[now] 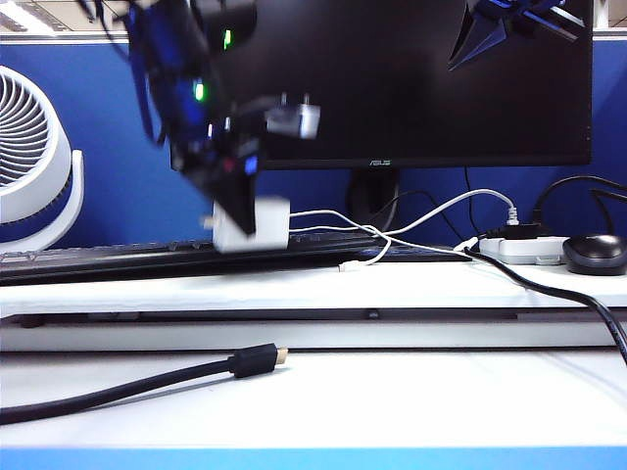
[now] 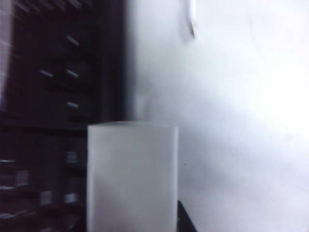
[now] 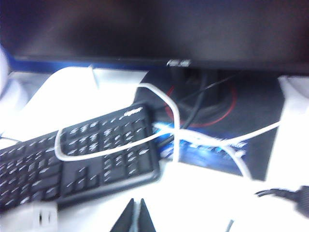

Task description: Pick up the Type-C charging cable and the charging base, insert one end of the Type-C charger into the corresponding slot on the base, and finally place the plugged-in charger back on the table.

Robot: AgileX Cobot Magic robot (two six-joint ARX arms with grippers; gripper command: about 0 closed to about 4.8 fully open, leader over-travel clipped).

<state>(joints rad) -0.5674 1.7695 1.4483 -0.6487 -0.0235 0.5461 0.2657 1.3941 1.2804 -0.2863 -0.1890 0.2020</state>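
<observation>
Gripping charging base (image 1: 253, 225): left gripper (image 1: 240, 211)

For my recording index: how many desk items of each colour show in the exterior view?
White: 4 - charging base, Type-C charging cable, power strip, fan
Black: 4 - monitor, keyboard, mouse, gold-tipped cable
Total: 8

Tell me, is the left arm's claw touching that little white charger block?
Touching. In the exterior view the left gripper overlaps the charging base, which hangs above the shelf; the left wrist view shows it close up.
</observation>
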